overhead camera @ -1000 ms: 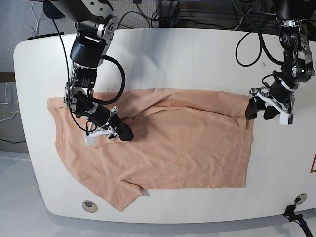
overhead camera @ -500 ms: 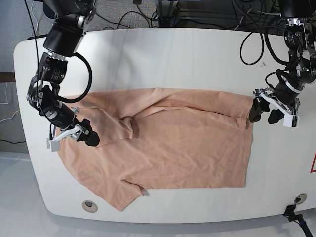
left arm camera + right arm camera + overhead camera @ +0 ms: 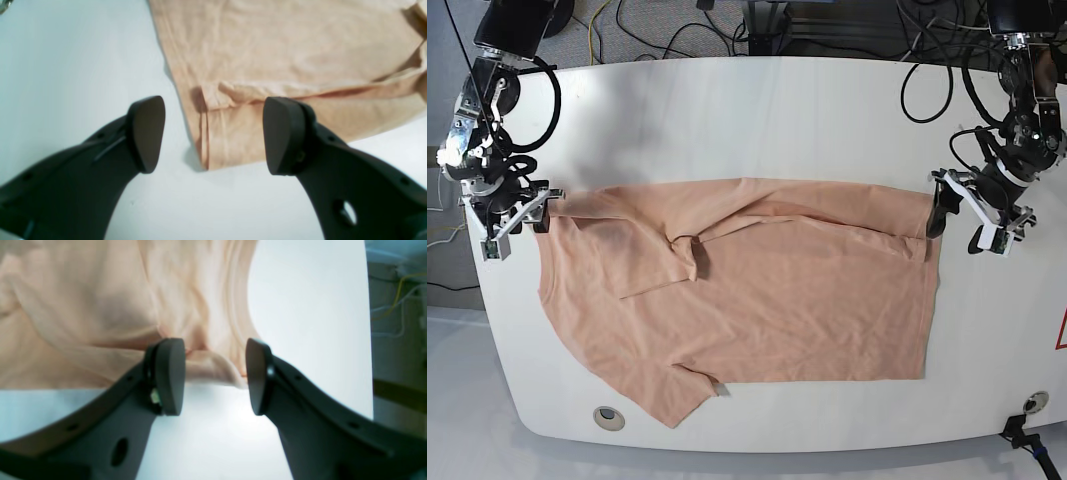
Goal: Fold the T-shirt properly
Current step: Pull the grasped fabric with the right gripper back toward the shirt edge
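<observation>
T-shirt (image 3: 777, 310), one, peach-pink, plain on the upward side: we recorded it lying on the white table (image 3: 757, 110), spread wide from left to right and only partly folded. Along its far side we noted a folded-over band with creases; left of the middle, a turned-down flap with a pointed corner. At the near left, a small corner of cloth jutted toward the near edge.

Right gripper (image 3: 215, 376), one: we found it at the far left corner of the shirt, its fingers parted, with cloth visible between and beyond them.

Left gripper (image 3: 213, 135), one: we found it at the far right corner, likewise spread apart, the corner showing between its fingertips. Whether either gripper touched the cloth, we could not tell.
</observation>
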Tool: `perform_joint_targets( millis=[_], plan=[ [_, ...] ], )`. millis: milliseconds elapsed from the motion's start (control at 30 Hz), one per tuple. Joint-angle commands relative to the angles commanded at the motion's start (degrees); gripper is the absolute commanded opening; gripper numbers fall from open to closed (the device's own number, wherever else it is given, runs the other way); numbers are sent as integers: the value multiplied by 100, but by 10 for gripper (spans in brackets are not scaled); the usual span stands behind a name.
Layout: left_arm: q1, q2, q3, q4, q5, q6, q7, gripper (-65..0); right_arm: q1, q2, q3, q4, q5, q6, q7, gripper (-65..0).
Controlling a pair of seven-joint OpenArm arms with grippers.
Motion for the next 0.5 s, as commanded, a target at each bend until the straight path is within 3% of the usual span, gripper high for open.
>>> perform_joint_targets(
  millis=[100, 167, 500],
  plan=[
    [88, 18, 9, 0, 0, 0, 0, -215, 18, -193, 167, -229, -360, 264, 299, -362],
    [149, 26, 18, 0, 0, 0, 0, -215, 44, -237, 193, -501, -536, 343, 466, -362],
    [158, 26, 18, -26, 0, 0, 0, -215, 26, -211, 211, -1855, -571, 343, 1530, -362]
  ],
)
